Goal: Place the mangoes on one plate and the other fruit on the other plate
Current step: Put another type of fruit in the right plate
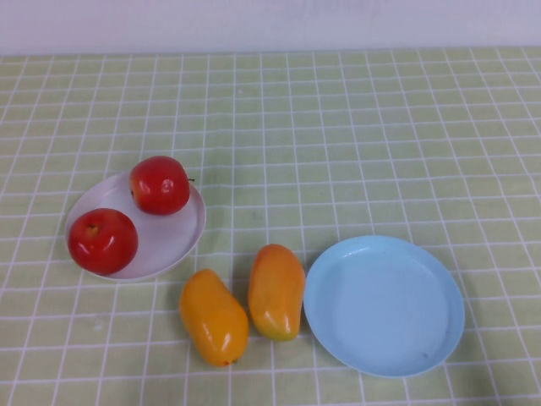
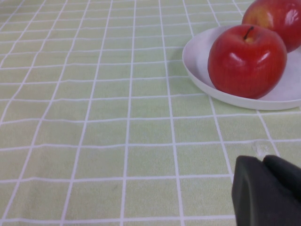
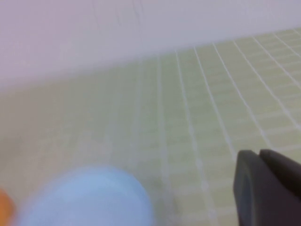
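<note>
Two red apples (image 1: 160,184) (image 1: 102,240) sit on the white plate (image 1: 169,237) at the left. Between the plates, two orange-yellow mangoes (image 1: 213,316) (image 1: 276,290) lie side by side on the cloth. To their right is the light blue plate (image 1: 385,306), with nothing on it. Neither arm shows in the high view. My left gripper (image 2: 262,160) is shut and holds nothing; it hovers low over the cloth, short of the nearer apple (image 2: 247,60) and the white plate (image 2: 282,96). My right gripper (image 3: 259,153) is also shut and holds nothing, with the blue plate (image 3: 89,197) blurred nearby.
A green checked cloth (image 1: 338,127) covers the table as far as the pale wall (image 1: 270,21) at the back. A sliver of orange mango (image 3: 3,207) shows at the edge of the right wrist view.
</note>
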### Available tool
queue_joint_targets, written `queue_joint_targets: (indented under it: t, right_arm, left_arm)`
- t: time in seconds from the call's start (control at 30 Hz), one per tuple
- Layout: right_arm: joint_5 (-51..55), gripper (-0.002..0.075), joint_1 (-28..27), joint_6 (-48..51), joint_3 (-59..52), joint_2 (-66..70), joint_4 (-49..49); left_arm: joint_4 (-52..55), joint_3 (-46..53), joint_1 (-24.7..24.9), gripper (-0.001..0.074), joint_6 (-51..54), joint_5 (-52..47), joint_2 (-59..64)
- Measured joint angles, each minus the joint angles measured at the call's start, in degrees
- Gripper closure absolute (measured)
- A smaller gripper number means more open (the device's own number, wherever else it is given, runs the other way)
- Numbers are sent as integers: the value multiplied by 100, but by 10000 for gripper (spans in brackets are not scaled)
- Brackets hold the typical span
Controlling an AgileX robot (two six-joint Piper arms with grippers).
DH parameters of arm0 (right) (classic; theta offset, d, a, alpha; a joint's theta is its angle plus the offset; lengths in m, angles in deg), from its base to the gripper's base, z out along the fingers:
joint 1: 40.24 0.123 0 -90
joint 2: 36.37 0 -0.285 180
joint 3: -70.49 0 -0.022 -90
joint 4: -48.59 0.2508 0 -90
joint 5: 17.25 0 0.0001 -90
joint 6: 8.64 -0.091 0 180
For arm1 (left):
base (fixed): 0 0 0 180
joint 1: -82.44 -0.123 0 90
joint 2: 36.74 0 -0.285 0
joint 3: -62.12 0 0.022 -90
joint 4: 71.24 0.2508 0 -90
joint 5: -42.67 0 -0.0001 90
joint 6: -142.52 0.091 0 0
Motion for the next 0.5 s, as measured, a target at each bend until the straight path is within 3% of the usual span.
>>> queue_joint_targets:
  t: [0.13,0.2,0.33,0.5]
  right_arm:
    - [-704,741,0,4,0,0,2273]
    - [-942,741,0,13,0,0,2826]
    - [-1074,741,0,13,0,0,3338]
    - [-202,741,0,13,268,275,3444]
  left_arm:
    - [0,0,0,733,0,0,0]
    - [0,0,0,733,0,0,0]
    - [0,0,0,733,0,0,0]
    - [0,0,0,733,0,0,0]
